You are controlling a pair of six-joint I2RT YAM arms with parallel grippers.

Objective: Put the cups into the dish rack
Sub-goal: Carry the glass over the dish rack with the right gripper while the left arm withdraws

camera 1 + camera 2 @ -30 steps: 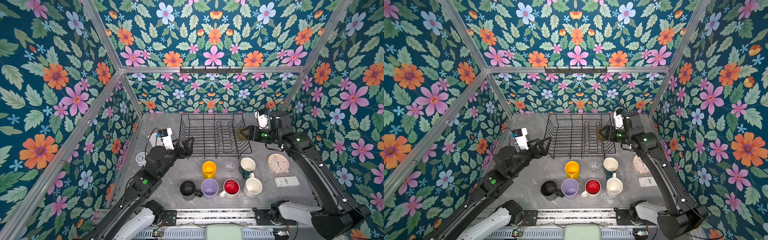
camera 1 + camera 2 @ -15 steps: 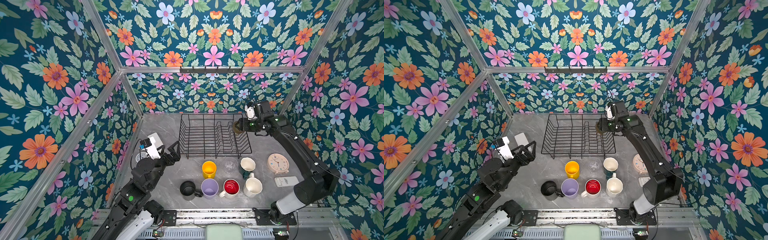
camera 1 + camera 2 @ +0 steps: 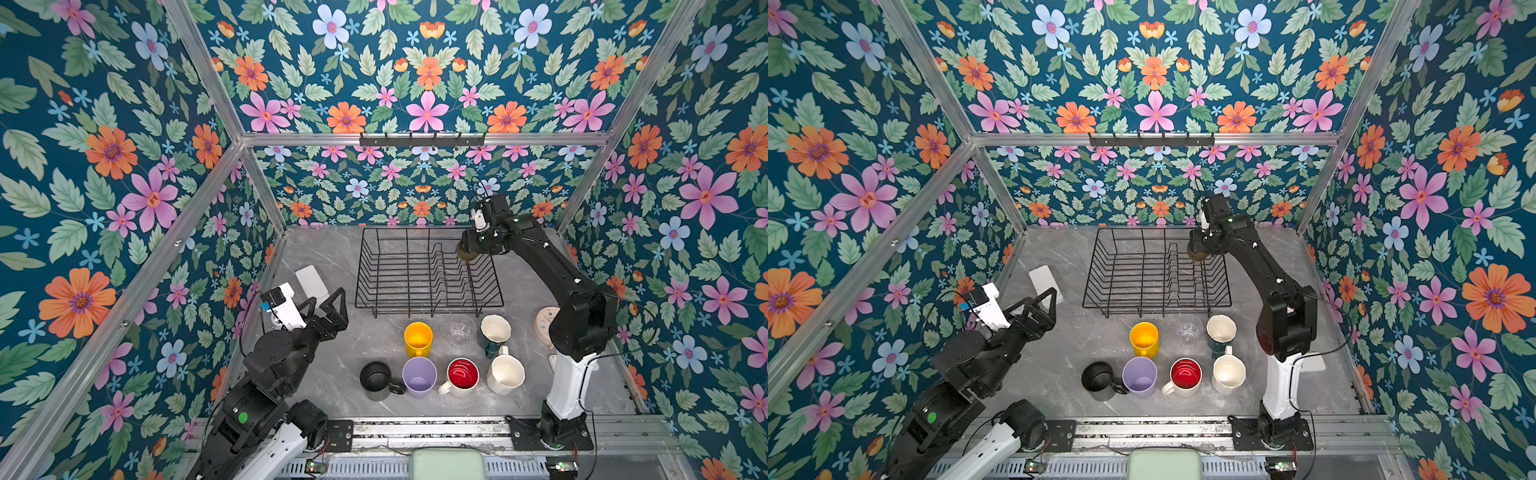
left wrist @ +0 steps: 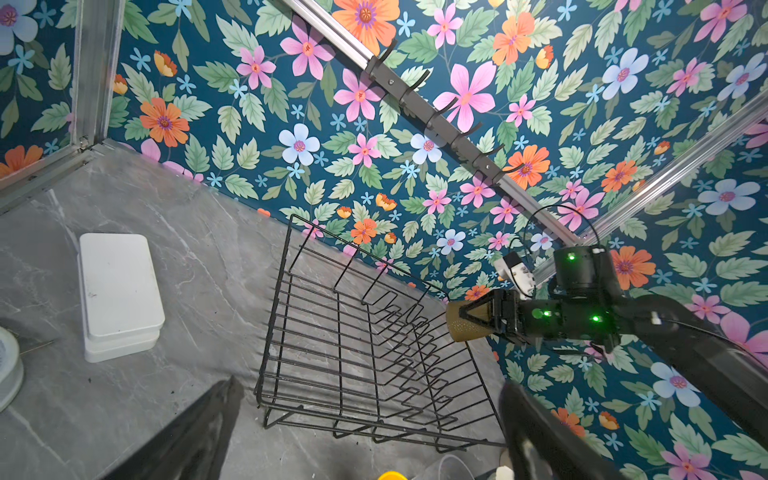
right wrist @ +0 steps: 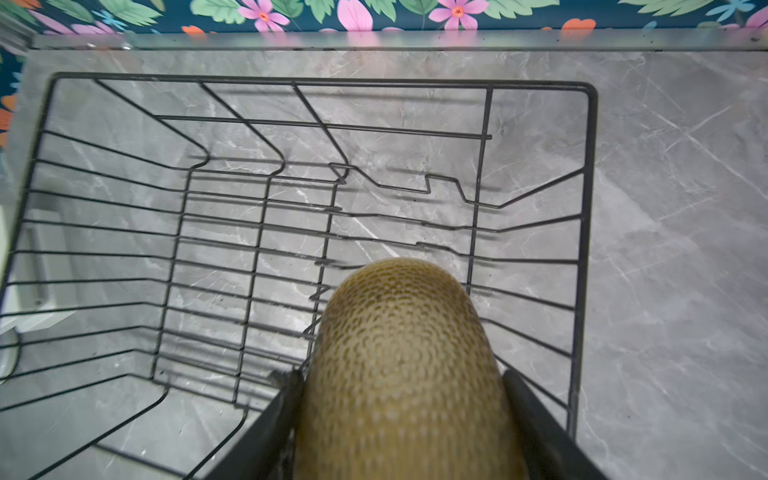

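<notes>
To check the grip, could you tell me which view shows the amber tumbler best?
The right wrist view: the tumbler fills the foreground between both jaws. The left wrist view shows it small, from the side; both top views show only a sliver.

Above the dish rack's [image 3: 399, 274] two-o'clock corner, my right claw [image 3: 471, 249] grips a tumbler [image 5: 399, 353]; seven cups [image 3: 419, 376] stand in two rows at the rack's six o'clock, a box [image 3: 312, 282] at nine.

Amber tumbler [image 4: 465, 328] over dish rack [image 4: 340, 332]
</notes>
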